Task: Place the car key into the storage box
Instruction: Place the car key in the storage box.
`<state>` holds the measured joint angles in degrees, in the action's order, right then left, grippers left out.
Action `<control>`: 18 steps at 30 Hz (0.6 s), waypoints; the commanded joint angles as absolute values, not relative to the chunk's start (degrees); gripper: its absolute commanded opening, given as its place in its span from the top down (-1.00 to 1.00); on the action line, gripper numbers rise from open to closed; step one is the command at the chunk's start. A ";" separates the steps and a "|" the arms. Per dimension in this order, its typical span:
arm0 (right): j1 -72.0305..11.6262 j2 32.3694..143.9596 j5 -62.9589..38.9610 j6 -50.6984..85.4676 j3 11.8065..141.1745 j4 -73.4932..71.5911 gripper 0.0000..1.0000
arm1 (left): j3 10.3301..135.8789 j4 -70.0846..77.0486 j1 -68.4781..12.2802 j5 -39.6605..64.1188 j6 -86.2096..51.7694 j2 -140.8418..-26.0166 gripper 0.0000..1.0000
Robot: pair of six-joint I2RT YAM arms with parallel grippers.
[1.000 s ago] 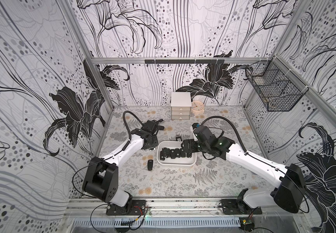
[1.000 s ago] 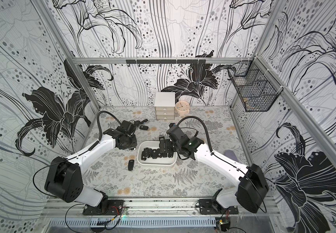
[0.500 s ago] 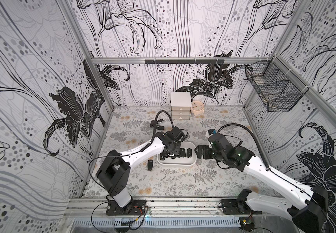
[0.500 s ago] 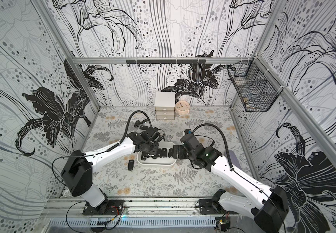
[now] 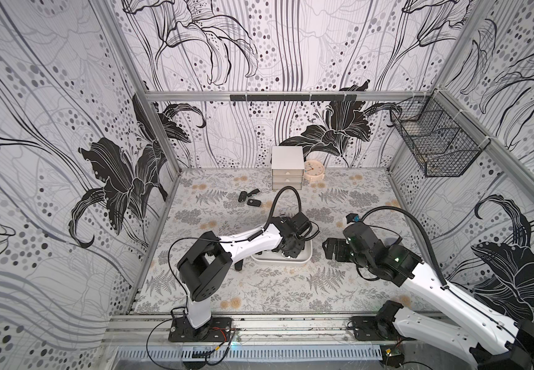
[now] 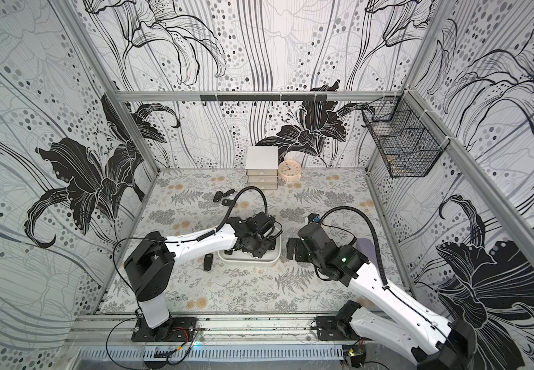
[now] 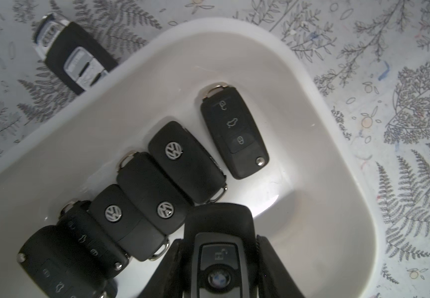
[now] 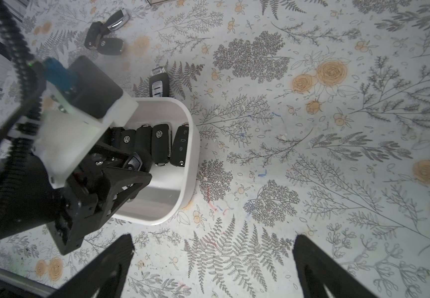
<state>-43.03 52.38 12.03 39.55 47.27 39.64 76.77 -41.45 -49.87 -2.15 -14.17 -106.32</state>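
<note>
Delivery nearly done: the left gripper (image 7: 220, 240) is clamped tight on the BMW fob (image 7: 219, 222), pinching its two long sides, lock button and roundel facing the wrist cam. The fob is held inside the outline of the storage box (image 7: 273, 77), the white tray mid-table. It's over the bare patch of floor next to the row of VW fobs (image 7: 183, 165) lying side by side in there. At least five of them, mostly packed edge to edge, the end one set slightly apart. Whether the BMW fob's tip touches the tray floor I can't tell; in both top views the wrist hides it. Right gripper (image 8: 213, 240) is spread wide and empty, parked over the mat (image 8: 286, 180) just beside the box, touching nothing. So pick-up's done, carry's done, and what's left for this fob is prob. the let-go and a clean lift out w/o nudging the neighbours. Not all tidy, tho — a silver-buttoned fob (image 7: 74, 59) lies on the mat just outside the box wall. Three more fobs (image 5: 254, 202) sit in a clump far back near the three-drawer cabinet (image 5: 287, 166). If they all count, I'd call it well past halfway.
</note>
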 commanded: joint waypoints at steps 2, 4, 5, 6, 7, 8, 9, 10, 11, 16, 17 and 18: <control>-42.75 51.59 13.97 41.05 46.76 41.46 -1.00 | 79.30 -39.63 -50.95 -0.88 -10.93 -108.92 0.43; -42.71 51.55 14.14 41.23 46.62 41.55 -1.00 | 79.78 -39.56 -51.54 -0.73 -10.38 -109.42 0.42; -42.70 51.52 14.15 41.31 46.44 41.57 -1.00 | 79.89 -39.39 -51.87 -0.70 -9.98 -109.64 0.41; -42.72 51.58 14.23 41.39 46.36 41.57 -1.00 | 80.02 -39.29 -52.12 -0.57 -9.77 -109.85 0.40; -42.73 51.56 14.24 41.40 46.24 41.50 -1.00 | 80.18 -39.37 -52.24 -0.25 -9.63 -110.11 0.38; -42.72 51.67 14.24 41.56 46.16 41.37 -1.00 | 80.16 -39.37 -52.25 0.20 -9.67 -110.21 0.36; -42.71 51.68 14.24 41.52 46.09 41.47 -1.00 | 80.04 -39.15 -52.38 0.35 -9.70 -110.31 0.34; -42.76 51.82 14.24 41.49 46.02 41.35 -1.00 | 79.98 -38.91 -52.37 0.42 -9.84 -110.41 0.33; -42.79 51.98 14.15 41.52 46.04 41.17 -1.00 | 79.80 -38.68 -52.36 0.61 -9.84 -110.43 0.28; -42.71 52.72 14.13 41.42 45.96 40.71 -1.00 | 80.31 -38.41 -52.49 1.32 -9.84 -110.65 0.14; -42.76 52.92 14.12 41.40 45.91 40.62 -1.00 | 80.49 -38.32 -52.57 1.50 -9.84 -110.72 0.09; -42.74 53.06 14.11 41.39 46.00 40.61 -1.00 | 80.68 -38.33 -52.56 1.58 -9.93 -110.72 0.05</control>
<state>-43.03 52.58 12.93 40.75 46.70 39.88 78.28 -39.88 -52.14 0.36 -10.59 -110.00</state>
